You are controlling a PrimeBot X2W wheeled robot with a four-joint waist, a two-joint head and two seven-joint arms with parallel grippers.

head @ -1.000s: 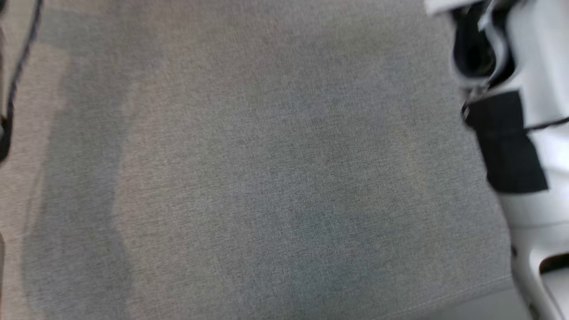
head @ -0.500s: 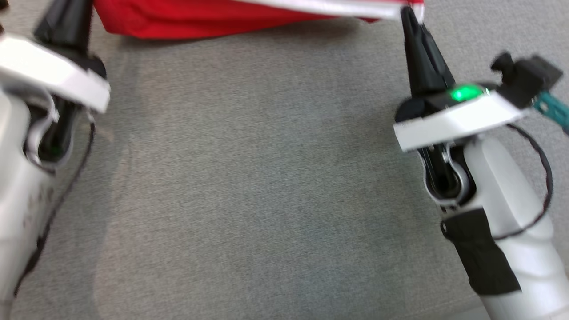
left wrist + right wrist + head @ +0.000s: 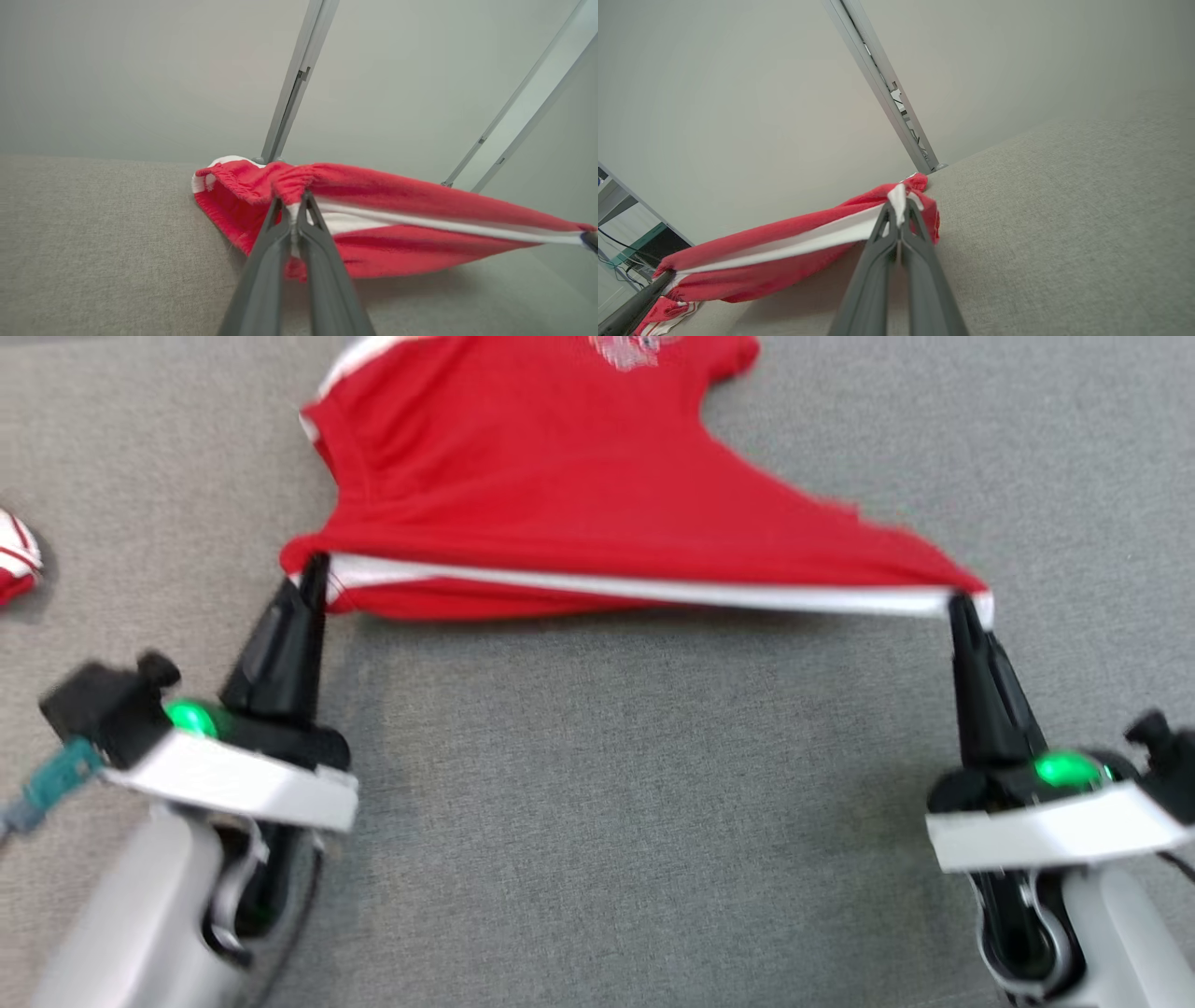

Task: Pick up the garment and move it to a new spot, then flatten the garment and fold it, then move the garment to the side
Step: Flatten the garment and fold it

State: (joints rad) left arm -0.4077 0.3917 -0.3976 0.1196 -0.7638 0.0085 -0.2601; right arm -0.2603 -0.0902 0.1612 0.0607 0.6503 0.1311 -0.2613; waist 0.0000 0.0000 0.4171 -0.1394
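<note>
Garment [image 3: 560, 495] fabric is being presented as a soft red knit with a white band along one edge. That edge is being held stretched in a taut line between both hands, low over the grey woven surface [image 3: 607, 821]. One corner of the band is being clamped by the left hand [image 3: 315, 569], its jaws together on gathered cloth. The opposite corner is being clamped by the right hand [image 3: 960, 607], with the white band pinched between its tips. The rest of the garment is being supported by the surface beyond the hands, creased and uneven in outline. Wide bare room is being offered on the surface between the stretched edge and the robot. A small red-and-white item [image 3: 14, 560] is being observed at the left edge, well apart from the garment. A pale printed emblem [image 3: 630, 347] is being shown only in part and cannot be read. Grey metal posts [image 3: 294, 79] are being observed behind the surface's far edge.
</note>
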